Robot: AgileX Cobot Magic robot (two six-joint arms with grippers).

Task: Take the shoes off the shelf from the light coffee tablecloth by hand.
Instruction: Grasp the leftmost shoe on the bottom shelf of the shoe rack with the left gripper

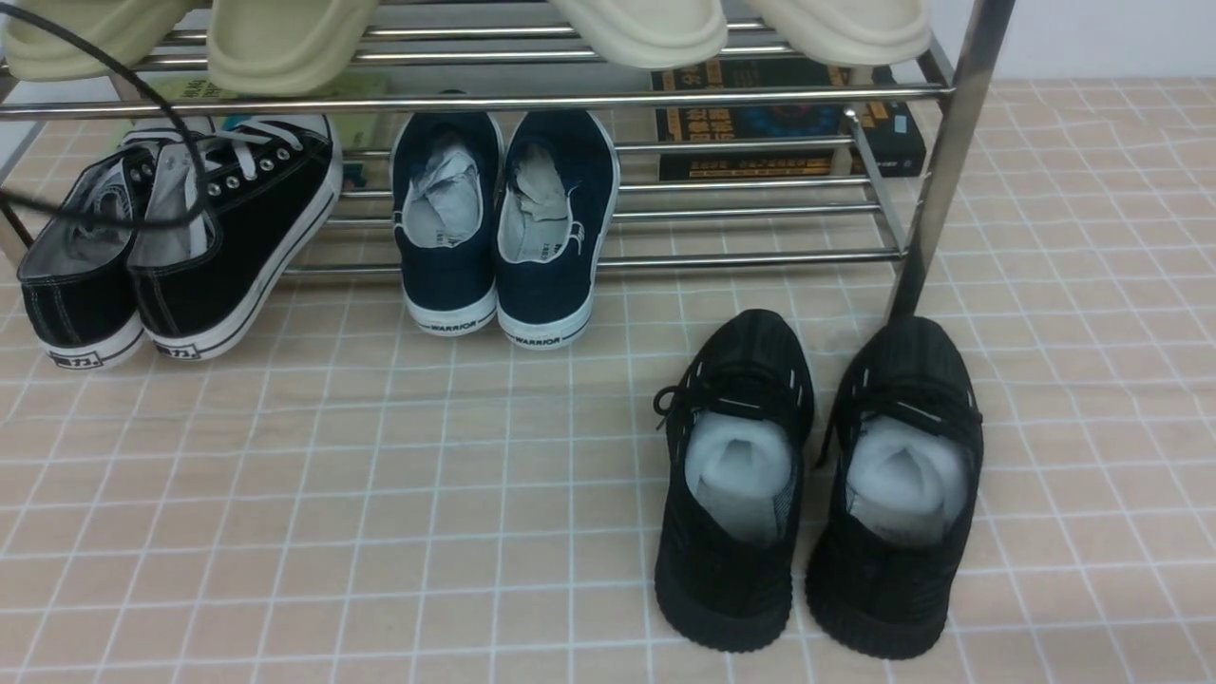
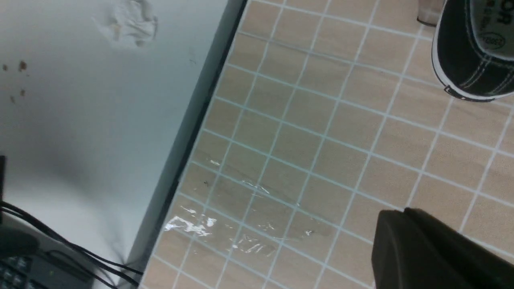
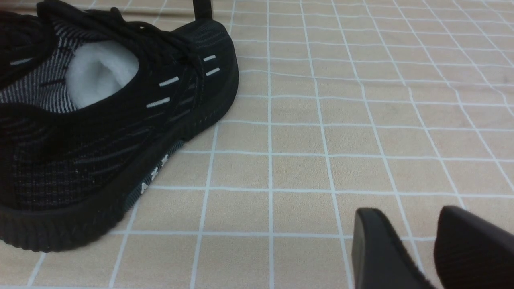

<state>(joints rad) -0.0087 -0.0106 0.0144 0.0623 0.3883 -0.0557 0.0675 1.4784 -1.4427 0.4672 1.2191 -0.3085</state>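
The shoes (image 1: 180,247), black canvas sneakers with white laces and soles, sit at the left end of the shelf (image 1: 741,258). Their toes rest on its lower chrome tubes and their heels point toward me, down by the light coffee tablecloth (image 1: 380,494). One heel shows in the left wrist view (image 2: 470,60). My left gripper (image 2: 405,210) is shut and empty over the cloth, well short of that heel. My right gripper (image 3: 411,210) is open and empty, low over the cloth. Neither gripper shows in the front view.
Navy WARRIOR slip-ons (image 1: 503,228) sit mid-shelf. All-black knit sneakers (image 1: 817,484) stand on the cloth at the front right, beside my right gripper (image 3: 100,120). Cream slippers (image 1: 285,43) are on the top tier, books (image 1: 788,123) behind. A black cable (image 1: 142,85) hangs over the shoes. The table edge (image 2: 192,132) lies beside my left gripper.
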